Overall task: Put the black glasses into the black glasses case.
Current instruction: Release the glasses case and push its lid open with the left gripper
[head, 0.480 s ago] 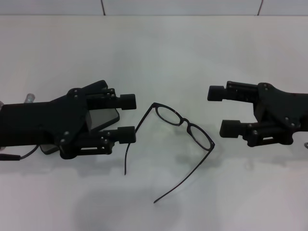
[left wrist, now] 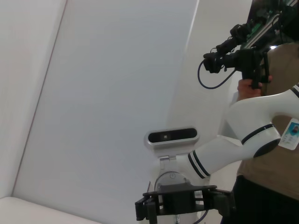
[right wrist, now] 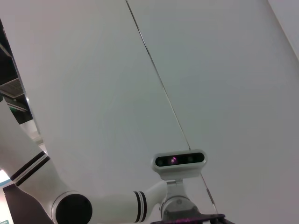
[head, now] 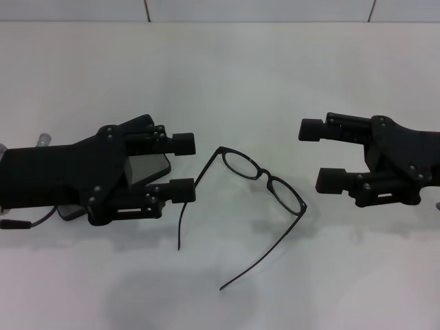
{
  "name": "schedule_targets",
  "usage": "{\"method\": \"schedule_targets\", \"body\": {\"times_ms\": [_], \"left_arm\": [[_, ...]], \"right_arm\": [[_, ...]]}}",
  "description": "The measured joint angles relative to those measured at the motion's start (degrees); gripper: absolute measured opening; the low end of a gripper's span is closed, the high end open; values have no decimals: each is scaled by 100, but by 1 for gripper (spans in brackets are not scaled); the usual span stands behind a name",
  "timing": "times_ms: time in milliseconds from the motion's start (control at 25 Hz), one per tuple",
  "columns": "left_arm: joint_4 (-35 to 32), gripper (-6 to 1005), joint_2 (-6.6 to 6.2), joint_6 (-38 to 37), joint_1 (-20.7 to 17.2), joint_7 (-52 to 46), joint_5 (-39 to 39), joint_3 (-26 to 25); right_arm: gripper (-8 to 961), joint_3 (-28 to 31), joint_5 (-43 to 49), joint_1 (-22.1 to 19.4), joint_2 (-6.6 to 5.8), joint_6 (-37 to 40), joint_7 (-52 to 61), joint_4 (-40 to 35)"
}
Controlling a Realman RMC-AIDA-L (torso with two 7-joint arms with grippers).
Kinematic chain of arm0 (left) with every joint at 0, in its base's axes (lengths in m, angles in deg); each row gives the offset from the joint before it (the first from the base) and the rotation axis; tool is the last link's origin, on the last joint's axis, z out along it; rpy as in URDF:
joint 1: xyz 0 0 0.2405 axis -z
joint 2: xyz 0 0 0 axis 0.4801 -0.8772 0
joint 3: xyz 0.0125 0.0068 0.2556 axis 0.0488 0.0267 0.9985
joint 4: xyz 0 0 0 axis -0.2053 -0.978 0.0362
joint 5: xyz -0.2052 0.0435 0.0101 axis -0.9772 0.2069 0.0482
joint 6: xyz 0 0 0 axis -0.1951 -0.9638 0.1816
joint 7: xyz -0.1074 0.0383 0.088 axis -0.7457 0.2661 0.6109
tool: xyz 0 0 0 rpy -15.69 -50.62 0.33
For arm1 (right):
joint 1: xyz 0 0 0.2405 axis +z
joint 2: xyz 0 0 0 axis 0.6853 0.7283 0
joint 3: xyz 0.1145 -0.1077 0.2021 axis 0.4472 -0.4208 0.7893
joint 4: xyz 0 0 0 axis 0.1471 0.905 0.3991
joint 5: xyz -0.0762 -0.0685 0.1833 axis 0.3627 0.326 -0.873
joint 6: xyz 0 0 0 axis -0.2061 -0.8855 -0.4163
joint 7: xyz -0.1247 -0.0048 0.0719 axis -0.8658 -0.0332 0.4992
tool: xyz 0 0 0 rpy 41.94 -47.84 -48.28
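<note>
The black glasses (head: 265, 180) lie unfolded on the white table (head: 227, 75) in the head view, lenses in the middle and both temple arms trailing toward the front. My left gripper (head: 183, 167) is open just left of the glasses, its lower finger close to one temple arm. It hovers over the black glasses case (head: 151, 168), which lies open. Only part of the case's grey lining and a dark edge show beneath the gripper. My right gripper (head: 320, 155) is open and empty to the right of the glasses, apart from them.
The table's far edge meets a tiled wall (head: 261, 8). The wrist views show only walls, the robot's wrist cameras (left wrist: 170, 136) and white arms, and a person holding a black jointed device beside the robot.
My right gripper has shifted very slightly to the right. The left gripper, glasses and case have not visibly moved.
</note>
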Motion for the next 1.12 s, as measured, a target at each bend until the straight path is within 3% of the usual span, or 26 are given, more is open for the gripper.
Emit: {"method": "schedule_targets", "body": {"times_ms": [200, 400, 520, 640, 800, 920, 1040, 1120], "left_arm": [[-309, 662, -2, -25, 53, -228, -123, -177], [-1887, 663, -22, 209, 175, -1427, -387, -692], [-2845, 663, 139, 823, 198, -1953, 249, -621], [-3607, 663, 380, 1381, 53, -2236, 1281, -185], [-4671, 663, 349, 1818, -207, -2935, 1913, 488], [-5544, 663, 334, 1825, -228, -3290, 2272, 506], [-6258, 663, 205, 1803, -173, -3811, 2495, 450], [-6394, 663, 117, 1801, -80, -4122, 2715, 505]], "right_arm": [[868, 2, -6, -54, 5, -76, -84, 36], [868, 9, 7, -90, 9, -181, -108, 68], [868, 13, -9, -214, 41, -190, -132, 51], [868, 42, -24, -308, 58, -191, -134, 35], [868, 208, -16, -524, 71, -186, -136, 17], [868, 266, 9, -612, 73, -204, -136, 18], [868, 248, 28, -608, 114, -255, -145, 34], [868, 245, 41, -600, 152, -263, -171, 55]]}}
